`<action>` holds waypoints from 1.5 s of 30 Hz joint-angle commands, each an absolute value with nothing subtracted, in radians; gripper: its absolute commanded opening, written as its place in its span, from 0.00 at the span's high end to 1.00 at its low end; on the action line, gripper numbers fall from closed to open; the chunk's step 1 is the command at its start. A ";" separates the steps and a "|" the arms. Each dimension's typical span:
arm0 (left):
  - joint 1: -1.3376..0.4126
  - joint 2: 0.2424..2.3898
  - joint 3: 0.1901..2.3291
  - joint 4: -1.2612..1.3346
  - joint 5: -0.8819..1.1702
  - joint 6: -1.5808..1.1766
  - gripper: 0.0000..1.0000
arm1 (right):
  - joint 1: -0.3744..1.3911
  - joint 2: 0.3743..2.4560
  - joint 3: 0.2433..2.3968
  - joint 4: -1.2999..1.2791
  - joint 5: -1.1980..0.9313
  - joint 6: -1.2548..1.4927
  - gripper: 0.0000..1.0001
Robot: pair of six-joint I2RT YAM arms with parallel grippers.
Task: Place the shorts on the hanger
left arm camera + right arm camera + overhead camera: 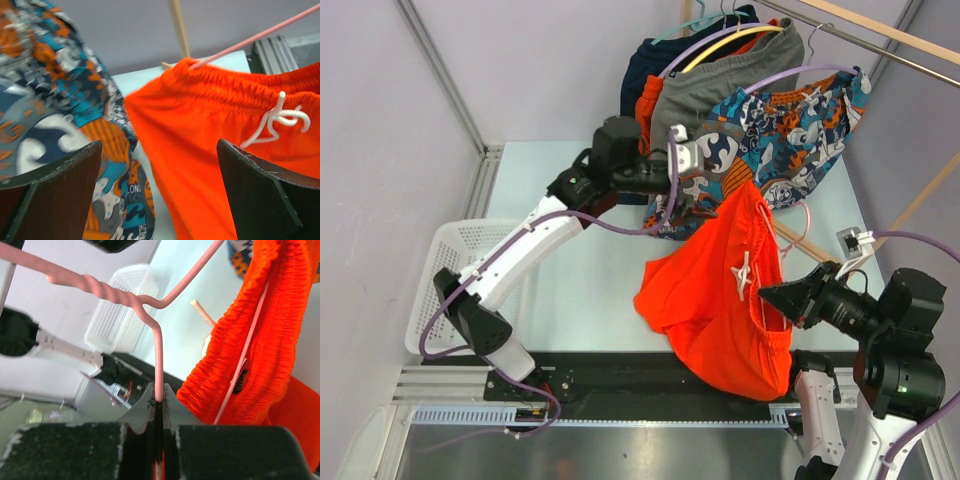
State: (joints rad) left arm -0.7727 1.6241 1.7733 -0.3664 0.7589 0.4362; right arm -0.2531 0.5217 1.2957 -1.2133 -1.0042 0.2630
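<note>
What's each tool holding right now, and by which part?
The right tool is shut on the pink hanger, gripping its wire just below the twisted neck. The left tool is open and holds nothing. The orange shorts hang on the hanger.

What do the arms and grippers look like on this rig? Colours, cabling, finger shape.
Left arm and right arm: white link shells, black joint housings, a lilac cable looping loosely along each. Left gripper: dark matt wedge-shaped fingers, lightly scuffed. Right gripper: black fingers on rough, grainy blocks. Small green light on the right arm's black housing.
</note>
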 commanded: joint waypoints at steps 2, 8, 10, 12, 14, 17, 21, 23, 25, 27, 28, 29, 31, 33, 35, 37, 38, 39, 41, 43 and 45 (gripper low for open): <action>-0.692 1.536 1.734 -0.298 0.745 0.293 0.00 | -0.271 0.575 1.414 -1.103 -0.829 0.373 1.00; -0.675 1.465 1.629 -0.273 0.718 0.330 0.00 | -0.298 0.696 1.578 -1.062 -0.543 0.477 1.00; -0.673 1.453 1.600 -0.262 0.710 0.337 0.00 | -0.298 0.733 1.606 -0.987 -0.464 0.509 1.00; -0.669 1.440 1.585 -0.261 0.707 0.341 0.00 | -0.298 0.756 1.608 -0.916 -0.434 0.526 1.00; -0.669 1.433 1.566 -0.262 0.704 0.350 0.00 | -0.298 0.793 1.591 -0.804 -0.407 0.525 1.00; -0.669 1.428 1.557 -0.281 0.715 0.376 0.00 | -0.298 0.856 1.592 -0.718 -0.336 0.526 1.00; -0.669 1.402 1.519 -0.273 0.712 0.391 0.00 | -0.259 0.925 1.591 -0.620 -0.279 0.523 1.00; -0.669 1.391 1.503 -0.261 0.712 0.400 0.00 | -0.203 0.948 1.592 -0.557 -0.215 0.506 1.00; -0.667 1.384 1.487 -0.249 0.706 0.403 0.00 | -0.073 0.983 1.595 -0.504 -0.090 0.445 1.00; -0.667 1.381 1.482 -0.252 0.707 0.408 0.00 | 0.030 1.002 1.592 -0.465 -0.002 0.390 1.00; -0.669 1.379 1.477 -0.255 0.707 0.411 0.00 | 0.093 1.024 1.595 -0.436 0.091 0.355 1.00; -0.667 1.376 1.476 -0.256 0.710 0.416 0.00 | 0.116 1.035 1.598 -0.424 0.118 0.347 1.00; -0.667 1.368 1.470 -0.264 0.712 0.425 0.00 | 0.146 1.067 1.598 -0.388 0.168 0.333 1.00; -0.667 1.364 1.463 -0.273 0.710 0.439 0.00 | 0.149 1.091 1.598 -0.364 0.198 0.327 1.00; -0.667 1.355 1.454 -0.288 0.709 0.454 0.00 | 0.144 1.126 1.617 -0.347 0.212 0.331 1.00; -0.667 1.348 1.442 -0.302 0.709 0.463 0.00 | 0.135 1.149 1.634 -0.341 0.216 0.331 1.00; -0.667 1.339 1.437 -0.305 0.709 0.475 0.00 | 0.127 1.166 1.635 -0.336 0.222 0.330 1.00; -0.667 1.336 1.431 -0.308 0.709 0.479 0.00 | 0.118 1.172 1.637 -0.327 0.219 0.330 1.00; -0.667 1.330 1.425 -0.313 0.707 0.488 0.00 | 0.104 1.192 1.644 -0.318 0.225 0.333 1.00; -0.666 1.327 1.419 -0.319 0.707 0.491 0.00 | 0.086 1.204 1.647 -0.321 0.238 0.334 1.00; -0.664 1.322 1.413 -0.321 0.710 0.497 0.00 | 0.078 1.209 1.640 -0.308 0.250 0.327 1.00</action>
